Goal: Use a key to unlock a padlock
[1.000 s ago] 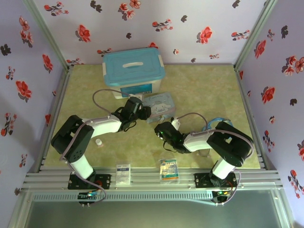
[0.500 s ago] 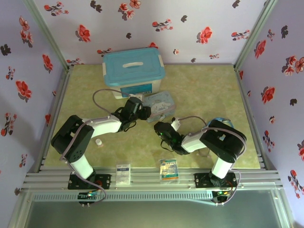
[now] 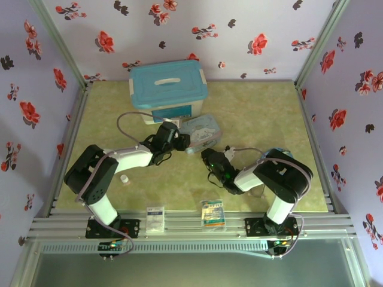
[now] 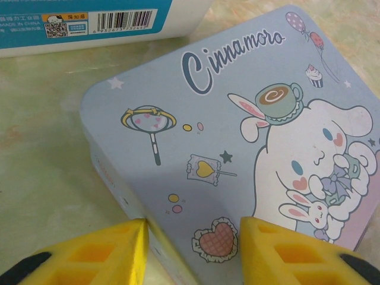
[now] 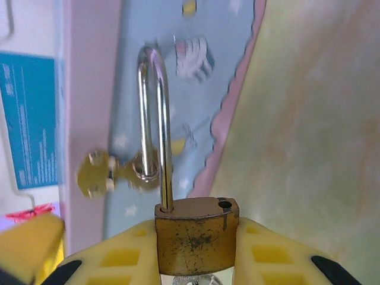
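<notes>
Padlock [image 5: 196, 237]: small brass body, rigid, light, likely slick; we would hold its flat sides. Location: clamped in right gripper [image 5: 196, 252], just near of tin [image 4: 237, 136]. Left gripper [image 4: 191, 237]: fingers apart, straddling tin's corner.

From my left wrist, the tin [image 4: 178, 142] lid reads "Cinnamoro" in dark blue script. On the white box [image 4: 184, 27] wall beyond it, a strip label carries a barcode [image 4: 124, 16] with digits beneath, too fine to read, and a QR code [image 4: 55, 29] to its left. From my right wrist, a blue label [image 5: 29, 119] on a white surface at the left shows white lines, blurred past reading. At the near edge in the top view, the left packet [image 3: 155, 217] and the right packet [image 3: 212, 213] carry print too small to read
</notes>
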You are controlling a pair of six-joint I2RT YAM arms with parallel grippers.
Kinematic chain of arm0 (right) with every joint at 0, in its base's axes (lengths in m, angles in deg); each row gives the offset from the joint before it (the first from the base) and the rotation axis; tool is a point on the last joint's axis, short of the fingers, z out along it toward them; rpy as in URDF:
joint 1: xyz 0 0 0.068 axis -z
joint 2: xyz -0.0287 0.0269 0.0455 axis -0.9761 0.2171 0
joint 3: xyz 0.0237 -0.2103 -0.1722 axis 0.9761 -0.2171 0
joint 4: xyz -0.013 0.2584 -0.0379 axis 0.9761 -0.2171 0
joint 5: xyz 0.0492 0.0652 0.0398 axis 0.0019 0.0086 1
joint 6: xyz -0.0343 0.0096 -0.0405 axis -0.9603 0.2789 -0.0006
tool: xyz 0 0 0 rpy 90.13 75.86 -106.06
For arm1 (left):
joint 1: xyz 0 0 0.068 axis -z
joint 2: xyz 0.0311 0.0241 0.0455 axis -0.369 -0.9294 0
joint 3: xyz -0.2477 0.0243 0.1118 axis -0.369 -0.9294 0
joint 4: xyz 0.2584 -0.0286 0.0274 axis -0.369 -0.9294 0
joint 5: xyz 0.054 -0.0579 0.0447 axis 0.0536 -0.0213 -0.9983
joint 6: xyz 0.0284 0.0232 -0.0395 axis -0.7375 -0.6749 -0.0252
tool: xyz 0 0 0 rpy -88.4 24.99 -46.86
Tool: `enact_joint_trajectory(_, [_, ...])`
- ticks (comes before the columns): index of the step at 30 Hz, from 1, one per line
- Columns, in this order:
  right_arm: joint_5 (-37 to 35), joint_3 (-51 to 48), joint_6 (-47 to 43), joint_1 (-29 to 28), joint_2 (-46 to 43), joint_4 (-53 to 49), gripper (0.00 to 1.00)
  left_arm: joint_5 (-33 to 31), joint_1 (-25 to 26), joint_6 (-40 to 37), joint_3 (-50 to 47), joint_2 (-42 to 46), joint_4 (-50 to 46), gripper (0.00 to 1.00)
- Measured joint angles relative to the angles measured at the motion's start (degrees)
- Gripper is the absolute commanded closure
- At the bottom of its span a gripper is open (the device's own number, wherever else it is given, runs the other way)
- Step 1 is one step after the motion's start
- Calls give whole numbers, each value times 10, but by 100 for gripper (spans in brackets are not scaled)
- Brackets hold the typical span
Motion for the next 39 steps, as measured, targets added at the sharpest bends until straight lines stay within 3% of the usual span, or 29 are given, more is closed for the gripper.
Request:
enact_joint_trajectory(12, [58,-15,-25,45,-27,-11,82,18,-7,-9,-11,11,1,57])
enact_joint_trajectory(21, [48,-47,0,44,28,107,84,24,-11,1,-10,27,-38,52])
enact_joint_trajectory(27, [34,-37,-4,27,19,84,84,24,-13,27,-3,40,-78,29])
enact_joint_trajectory(32, [16,-28,-4,-12,15,74,84,33,-4,46,6,40,-49,23])
enact_joint_trajectory(35, [13,-28,-3,-15,19,80,84,33,5,52,25,17,-39,25])
enact_joint_trajectory(39, [14,-33,-4,-11,21,83,85,26,9,63,49,-37,-34,41])
